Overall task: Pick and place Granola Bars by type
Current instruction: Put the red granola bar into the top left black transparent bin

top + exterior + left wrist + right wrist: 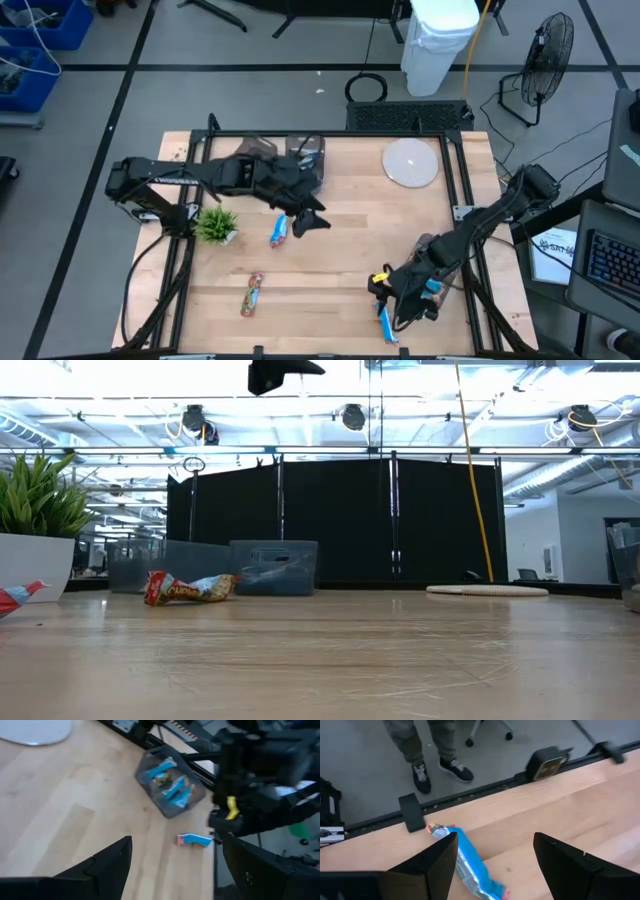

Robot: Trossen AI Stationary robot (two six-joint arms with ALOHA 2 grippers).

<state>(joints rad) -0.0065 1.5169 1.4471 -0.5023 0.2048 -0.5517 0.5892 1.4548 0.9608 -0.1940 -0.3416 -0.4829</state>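
Several granola bars lie flat on the wooden table: a blue one (279, 231) beside the plant, a red one (252, 293) (190, 588) toward the near left, and a blue one (387, 322) (470, 865) (194, 840) by the near edge. More blue bars lie in a grey bin (170, 782) under the right arm. My left gripper (305, 215) (175, 870) hangs open above the table's middle, holding nothing. My right gripper (400, 300) (502, 865) is open above the near-edge blue bar, which shows beside one finger.
Two grey bins (305, 150) (275, 565) stand at the far left. A small green plant (216, 225) stands in a white pot and a white round plate (411, 162) lies at the far right. A person's legs (427, 750) stand beyond the near edge.
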